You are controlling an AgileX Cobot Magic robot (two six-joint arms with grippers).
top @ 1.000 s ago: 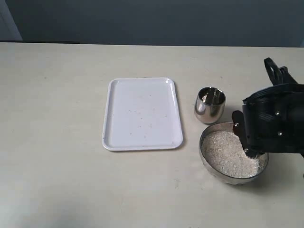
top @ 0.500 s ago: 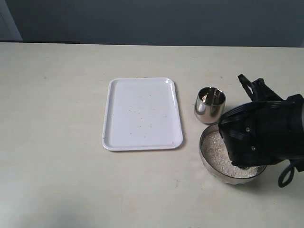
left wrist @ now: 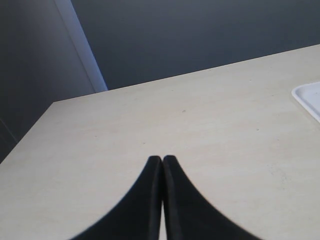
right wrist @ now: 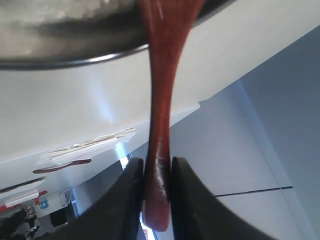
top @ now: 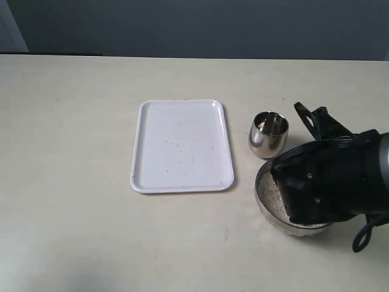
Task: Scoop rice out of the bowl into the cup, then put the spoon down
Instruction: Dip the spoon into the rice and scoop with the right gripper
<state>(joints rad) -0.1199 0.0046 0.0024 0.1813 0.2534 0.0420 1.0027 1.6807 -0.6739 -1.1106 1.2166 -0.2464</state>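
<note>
Two grippers: my right gripper (right wrist: 158, 171) pinches the spoon (right wrist: 164, 90) handle over the bowl (top: 264, 212), near right; my left gripper (left wrist: 162, 161) has its fingers pressed together.

The right arm (top: 328, 182) leans low with right fingers (right wrist: 131, 195) clamped part-way; the left fingers (left wrist: 150, 200) press together.

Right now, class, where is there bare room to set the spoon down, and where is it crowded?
Free: the tray, and the table left of it. Crowded: the right, where cup, bowl and the arm bunch together.
</note>
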